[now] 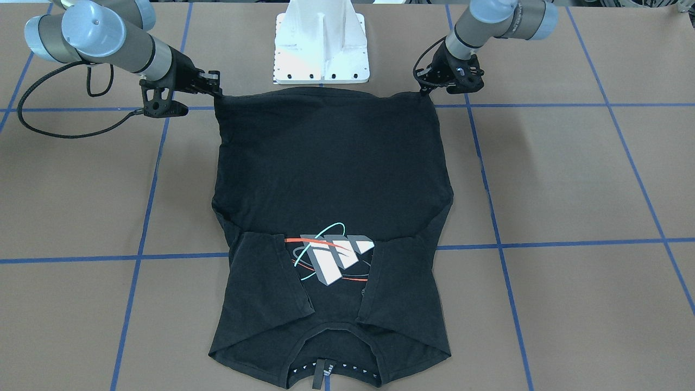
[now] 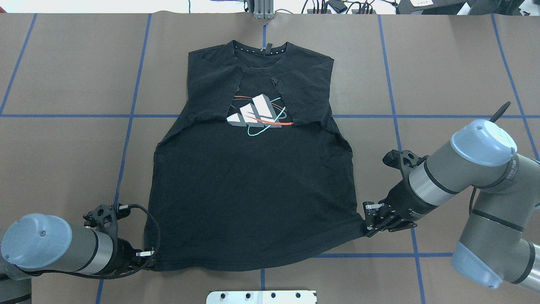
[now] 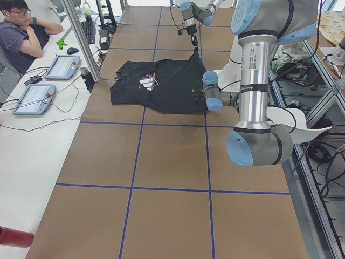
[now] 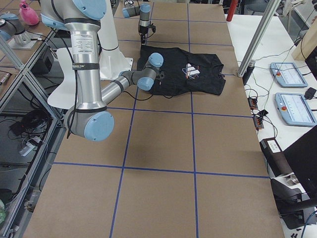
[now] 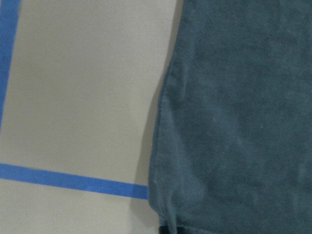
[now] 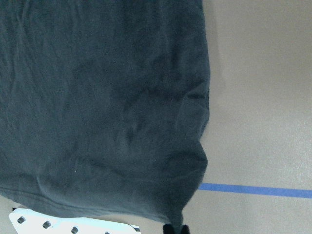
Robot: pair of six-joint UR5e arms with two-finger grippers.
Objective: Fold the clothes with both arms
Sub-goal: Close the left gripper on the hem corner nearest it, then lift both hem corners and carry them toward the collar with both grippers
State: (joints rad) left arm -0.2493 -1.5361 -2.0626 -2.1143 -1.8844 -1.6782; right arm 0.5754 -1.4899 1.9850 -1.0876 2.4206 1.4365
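The black T-shirt [image 2: 253, 190] lies spread on the brown table, graphic [image 2: 257, 114] up, collar at the far edge, both sleeves folded in over the chest. My left gripper [image 2: 147, 258] is shut on the hem's near-left corner. My right gripper [image 2: 366, 223] is shut on the near-right corner. In the front-facing view the T-shirt [image 1: 331, 163] has its hem hanging slack between the left gripper [image 1: 426, 91] and the right gripper [image 1: 220, 93]. The left wrist view shows only dark fabric [image 5: 234, 122] [image 6: 97, 97] and table.
The white pedestal base [image 1: 321, 43] stands just behind the hem. Blue tape lines [image 2: 126, 116] grid the table. A side bench with control tablets [image 3: 35, 97] and a seated person [image 3: 24, 32] runs along the table's far edge.
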